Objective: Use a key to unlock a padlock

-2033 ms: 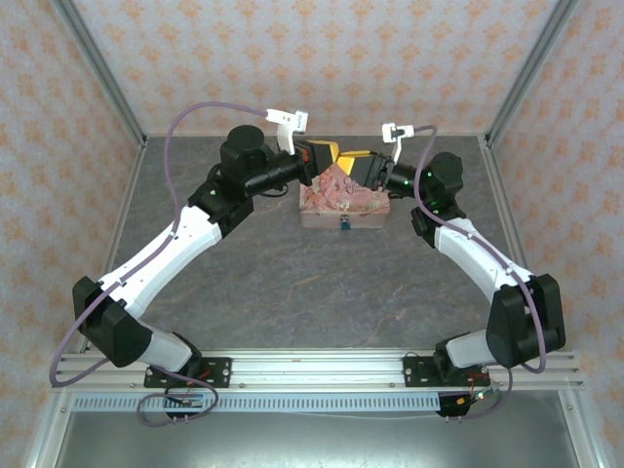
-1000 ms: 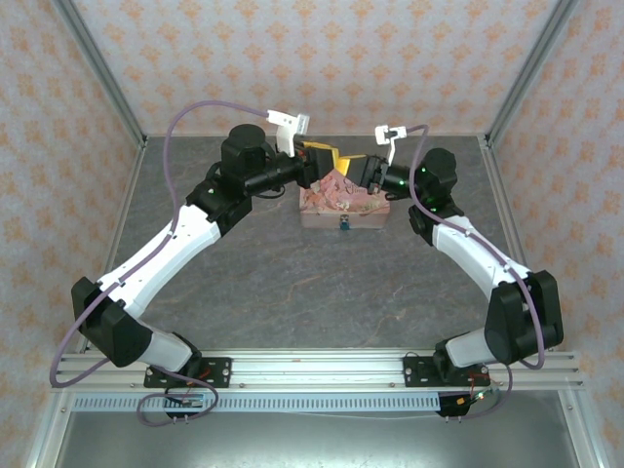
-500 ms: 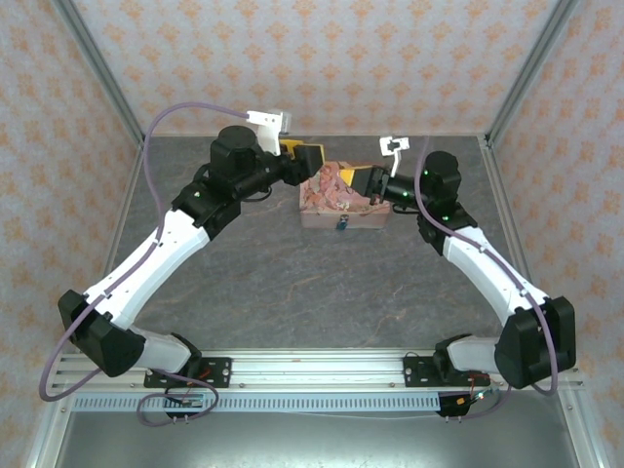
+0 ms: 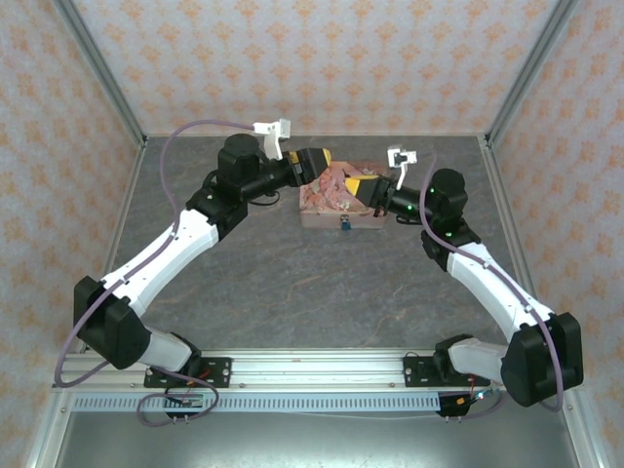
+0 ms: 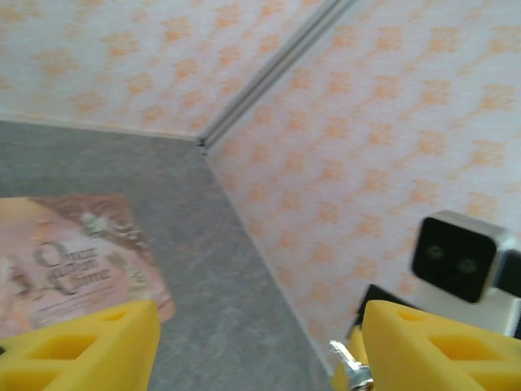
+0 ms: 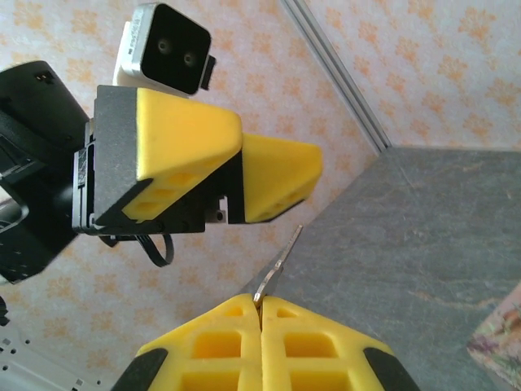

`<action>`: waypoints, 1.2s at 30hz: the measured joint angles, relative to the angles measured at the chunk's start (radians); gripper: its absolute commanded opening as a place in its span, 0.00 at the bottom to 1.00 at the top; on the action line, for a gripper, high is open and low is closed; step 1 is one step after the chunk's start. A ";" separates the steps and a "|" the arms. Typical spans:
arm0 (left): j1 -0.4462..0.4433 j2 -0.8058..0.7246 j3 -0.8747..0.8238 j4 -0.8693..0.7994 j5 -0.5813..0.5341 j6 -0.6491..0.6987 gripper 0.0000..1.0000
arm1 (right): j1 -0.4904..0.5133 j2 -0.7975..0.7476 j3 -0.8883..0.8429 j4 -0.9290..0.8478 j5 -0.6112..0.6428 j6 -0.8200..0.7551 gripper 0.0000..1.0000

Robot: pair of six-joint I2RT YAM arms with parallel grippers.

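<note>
Top view: the padlock [image 4: 344, 224] sits at the pink tin box's [image 4: 331, 200] near face, far on the worktop [image 4: 292, 283].

Left wrist: left pincer [image 5: 259, 338] spread wide, empty.

Right wrist: right pincer [image 6: 260, 308] clamped on the key [image 6: 281, 257], which pokes out.

Looks like the handover step. Next comes passing the key to the left pincer.

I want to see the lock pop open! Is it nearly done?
Not yet. Done: the key is off the table, pinched in the shut right gripper. Now: it is held up facing the open left gripper. To do: the padlock on the box front has no key in it; it must go in and turn.
</note>
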 measured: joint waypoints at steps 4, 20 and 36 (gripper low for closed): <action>-0.008 0.013 0.000 0.098 0.055 -0.072 0.68 | 0.000 0.000 -0.004 0.082 -0.001 0.041 0.00; -0.060 0.094 0.031 0.172 0.128 -0.153 0.36 | 0.007 0.018 -0.004 0.166 -0.005 0.094 0.00; -0.066 0.093 0.041 0.174 0.134 -0.151 0.00 | 0.008 0.024 -0.004 0.157 -0.005 0.096 0.06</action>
